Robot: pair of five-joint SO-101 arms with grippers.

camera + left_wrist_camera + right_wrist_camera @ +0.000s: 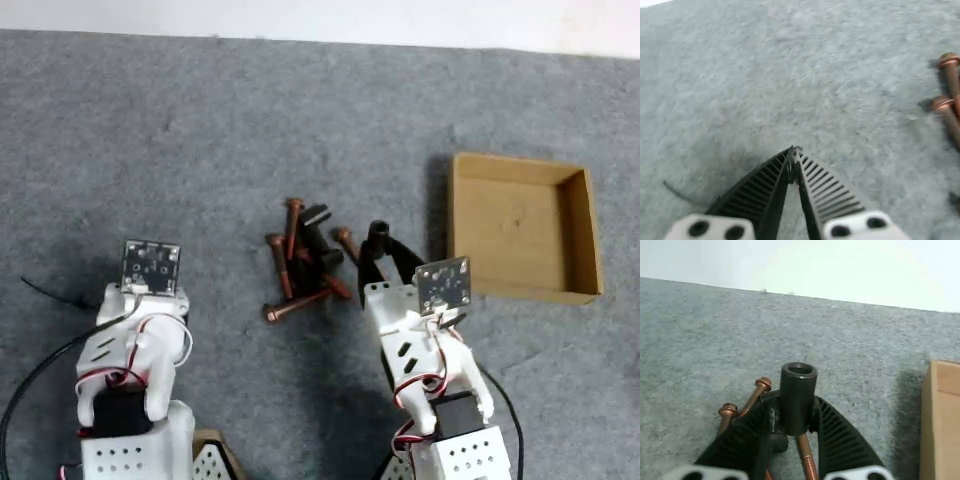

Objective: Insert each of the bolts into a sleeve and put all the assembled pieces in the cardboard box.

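Right wrist view: right gripper [796, 407] has its fingers [840, 435] clamped on a black sleeve [798, 390], which stands upright with its open bore facing up. One copper bolt [807, 462] lies on the bench [700, 330] below the sleeve, its shank running between the fingers; cannot tell whether it touches the sleeve. Two more bolts [760, 387] lie just beside it, side by side. Box [942, 410] edge is near. High view: right gripper [385, 252] sits between the pile [300, 262] and the box [520, 225], near both. The pile is bolts and black sleeves crossed over one another at mid-bench, on grey felt. Box lies flat, open side up. Left arm [135, 340] is well apart from the pile. Left wrist view: left gripper [793, 155] has its fingers closed, tips touching, over bare felt. Two bolt heads [947, 82] show nearby.
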